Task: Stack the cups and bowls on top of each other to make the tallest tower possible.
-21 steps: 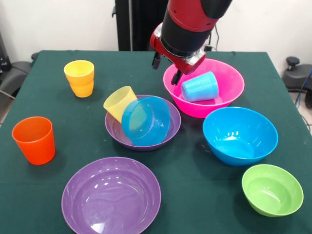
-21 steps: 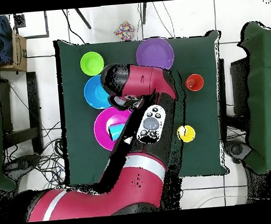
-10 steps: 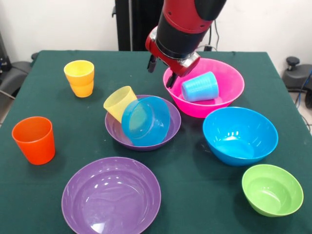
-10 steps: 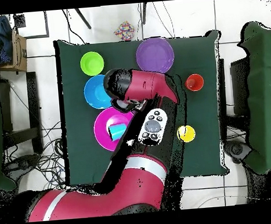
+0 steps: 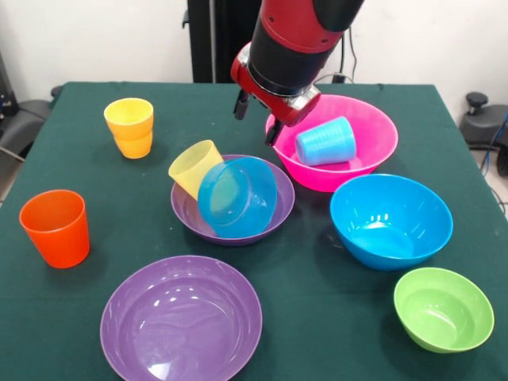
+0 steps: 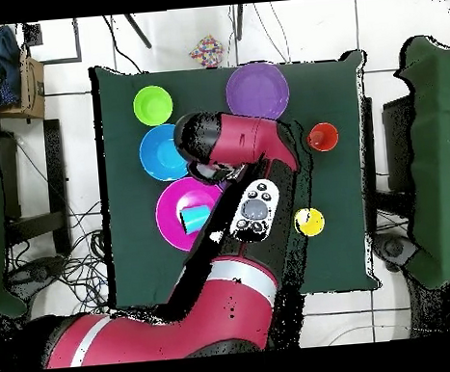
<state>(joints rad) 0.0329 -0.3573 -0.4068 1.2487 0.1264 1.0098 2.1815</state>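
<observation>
My gripper (image 5: 255,117) hangs open and empty above the gap between the pink bowl (image 5: 367,161) and the purple bowl (image 5: 186,217). A light blue cup (image 5: 325,141) lies on its side inside the pink bowl. The purple bowl holds a tilted small blue bowl (image 5: 236,196) and a tipped pale yellow cup (image 5: 194,167). Two amber cups (image 5: 130,127) stand nested at the far left, and an orange cup (image 5: 55,227) stands upright nearer. From overhead the arm hides the gripper; the pink bowl (image 6: 172,225) and light blue cup (image 6: 195,218) show beside it.
A big blue bowl (image 5: 390,221), a small green bowl (image 5: 443,308) and a second purple bowl (image 5: 181,317) sit upright along the near side of the green table (image 5: 333,302). Chairs and cables surround the table in the overhead view.
The gripper has sunk slightly and drifted left, away from the pink bowl's rim. It stays open. No cup or bowl has moved.
</observation>
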